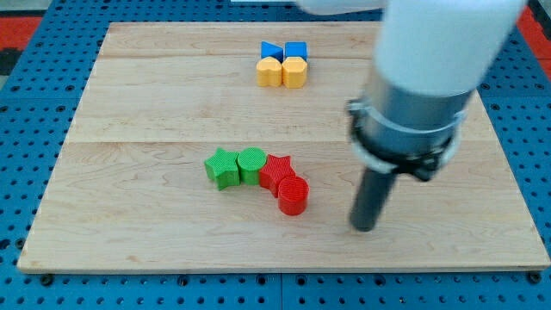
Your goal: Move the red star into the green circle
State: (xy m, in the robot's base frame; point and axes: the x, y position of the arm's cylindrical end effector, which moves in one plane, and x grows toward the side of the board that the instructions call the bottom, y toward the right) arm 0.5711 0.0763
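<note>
The red star (275, 170) already sits touching the green circle (251, 163) on its right, with the green star (223, 167) on the circle's left and the red cylinder (293, 195) against the star's near side. I carry no jaws, only a rod; my tip (365, 227) rests apart, right of the cluster. The table (129, 103) is bare around them, edges distant.

The arm (439, 52) is cut off by the view's top and blurred; it hides the board's (172, 103) far right part.
</note>
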